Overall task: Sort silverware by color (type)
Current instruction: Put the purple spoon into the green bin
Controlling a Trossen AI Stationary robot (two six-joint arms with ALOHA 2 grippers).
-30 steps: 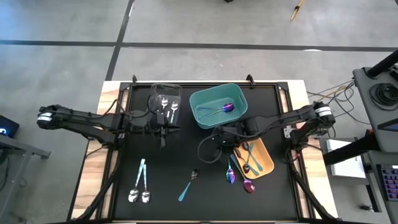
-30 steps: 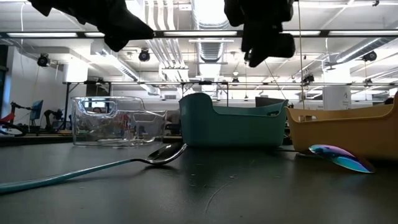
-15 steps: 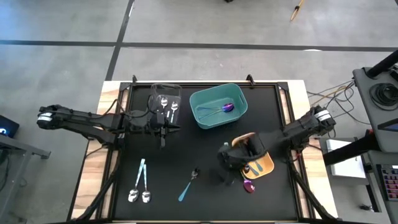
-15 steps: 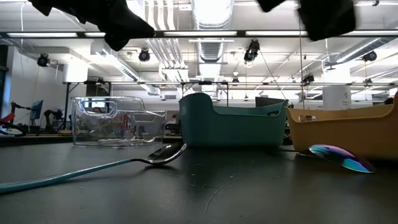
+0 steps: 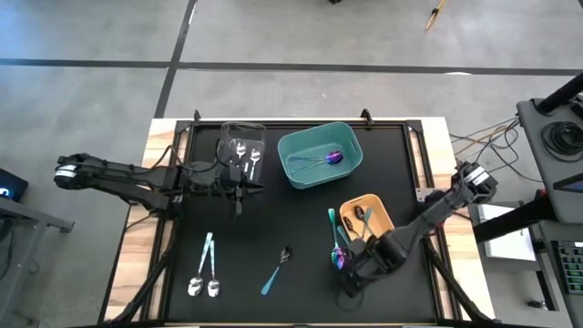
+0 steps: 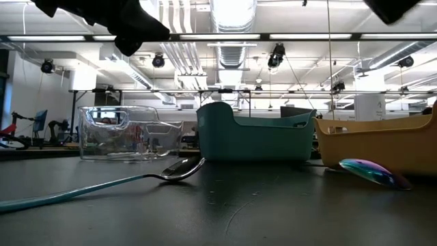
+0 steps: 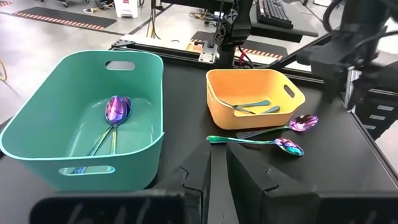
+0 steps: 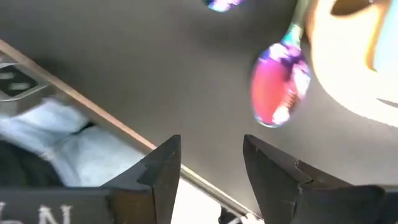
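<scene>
Iridescent spoon [image 7: 256, 140] lies roughly lengthwise.

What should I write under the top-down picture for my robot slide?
Right tool, open, hovers by the purple spoons beside the orange bin; left tool waits near the clear bin.

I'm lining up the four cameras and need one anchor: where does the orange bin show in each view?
High view: orange bin right of centre, below the teal bin.
Low view: at the right edge, right of the teal bin.
Left wrist view: upper middle, teal-handled utensils inside.
Right wrist view: blurred pale-orange shape, top right.
Shared landmark: the iridescent purple spoon lying beside it.
</scene>
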